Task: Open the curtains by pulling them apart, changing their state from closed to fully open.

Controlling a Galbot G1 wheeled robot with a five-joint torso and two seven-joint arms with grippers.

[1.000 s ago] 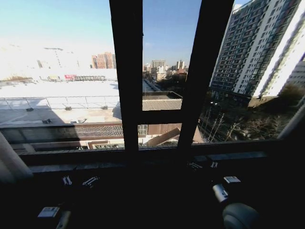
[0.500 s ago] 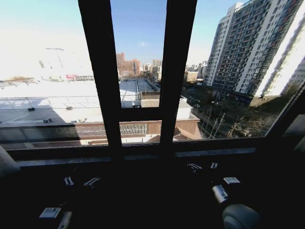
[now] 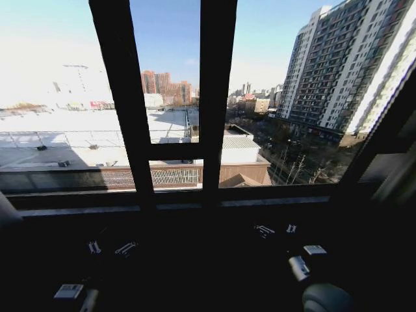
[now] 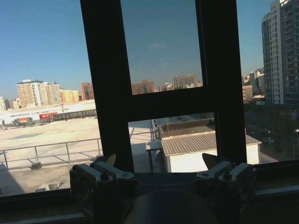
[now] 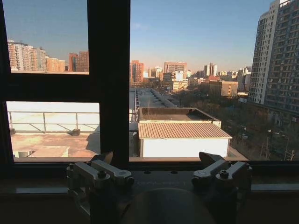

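The curtains are drawn to the sides. A pale sliver of one panel (image 3: pixel 3 218) shows at the head view's left edge, and a shaded fold (image 3: pixel 399 175) hangs at the right edge. My left gripper (image 3: pixel 108 247) (image 4: pixel 160 161) is held low in front of the sill, open, with nothing between its fingers. My right gripper (image 3: pixel 277 229) (image 5: pixel 157 158) sits likewise low on the right, open and empty. Both point at the bare glass, and neither touches fabric.
The dark window frame (image 3: pixel 218 97) with two thick uprights and a crossbar (image 3: pixel 172 151) stands straight ahead. A dark sill (image 3: pixel 195 205) runs across below it. Rooftops and a tall building (image 3: pixel 351 71) lie outside.
The whole head view has shifted: the frame's uprights slid left in the picture and less pale curtain shows at the left edge. Both grippers keep their places in the picture, still open.
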